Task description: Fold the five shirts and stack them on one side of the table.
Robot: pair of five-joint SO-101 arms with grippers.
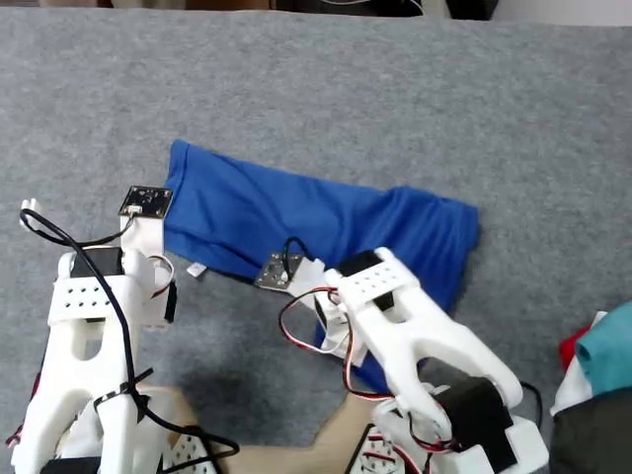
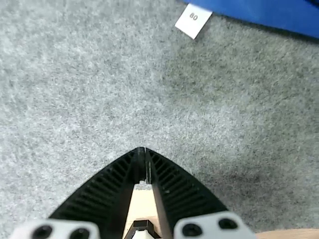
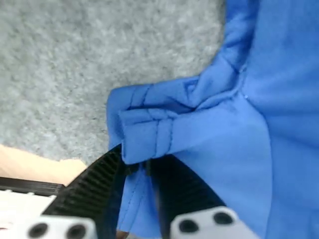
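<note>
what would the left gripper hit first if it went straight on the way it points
Most likely the bare grey table cover just ahead of the left gripper; the white tag lies farther and aside.

One blue shirt [image 1: 326, 222], one white tag [image 2: 193, 20], one heap of clothes [image 1: 597, 365], two pincers: left pincer [image 2: 142, 153], right pincer [image 3: 145, 168].

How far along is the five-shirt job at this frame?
Early. Done: at most a first fold, since the blue shirt lies as a long band on the grey mat. In hand: the right gripper is shut on a bunched edge of it; the left gripper is shut, empty, by the white tag. Left: finishing this shirt, then the heap of clothes at the high view's right edge.
</note>
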